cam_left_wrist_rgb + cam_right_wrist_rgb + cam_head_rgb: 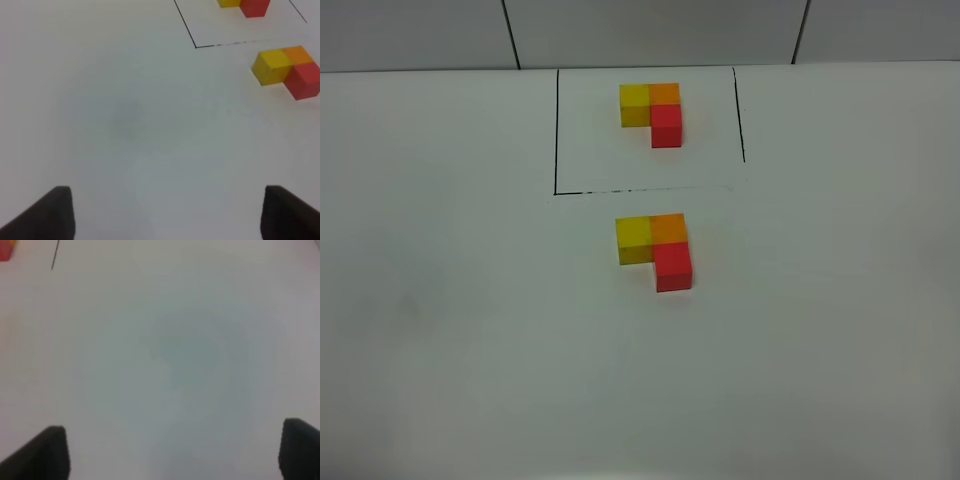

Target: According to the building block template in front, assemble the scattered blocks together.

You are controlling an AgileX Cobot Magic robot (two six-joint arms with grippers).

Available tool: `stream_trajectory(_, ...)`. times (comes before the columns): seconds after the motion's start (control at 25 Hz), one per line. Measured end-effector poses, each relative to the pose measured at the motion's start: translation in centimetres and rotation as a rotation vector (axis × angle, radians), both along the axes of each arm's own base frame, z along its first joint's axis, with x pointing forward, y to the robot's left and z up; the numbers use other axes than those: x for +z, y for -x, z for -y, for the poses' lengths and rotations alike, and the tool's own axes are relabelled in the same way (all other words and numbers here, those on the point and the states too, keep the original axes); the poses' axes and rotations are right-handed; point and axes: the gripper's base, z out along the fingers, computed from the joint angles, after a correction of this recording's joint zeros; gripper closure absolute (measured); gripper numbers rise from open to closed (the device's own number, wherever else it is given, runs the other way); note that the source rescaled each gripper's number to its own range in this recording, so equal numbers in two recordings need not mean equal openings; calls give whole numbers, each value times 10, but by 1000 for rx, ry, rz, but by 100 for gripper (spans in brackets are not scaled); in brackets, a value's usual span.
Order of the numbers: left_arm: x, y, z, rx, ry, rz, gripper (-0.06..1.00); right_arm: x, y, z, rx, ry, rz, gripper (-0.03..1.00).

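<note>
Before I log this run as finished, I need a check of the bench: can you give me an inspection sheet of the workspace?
Surface: plain white table, bare apart from the cubes.
Job's things: outlined trio of yellow, orange and red cubes; a matching loose L of yellow, orange and red cubes just outside the black outline, cubes touching.
Clutter: nothing seen.
Grippers: left tool open, empty; right tool open, empty.
Cables: nothing seen.
Surroundings: grey panelled wall behind.

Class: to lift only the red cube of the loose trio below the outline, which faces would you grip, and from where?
Come from above and pinch the red cube by its left and right faces. Both are free: the yellow cube sits diagonally behind, while the orange cube blocks its far face.
</note>
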Motion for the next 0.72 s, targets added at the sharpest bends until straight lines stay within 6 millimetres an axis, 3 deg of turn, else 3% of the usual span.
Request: stream_trajectory(0.72,0,0,0,0,0,0,21,0,0,0,2,3,0,22)
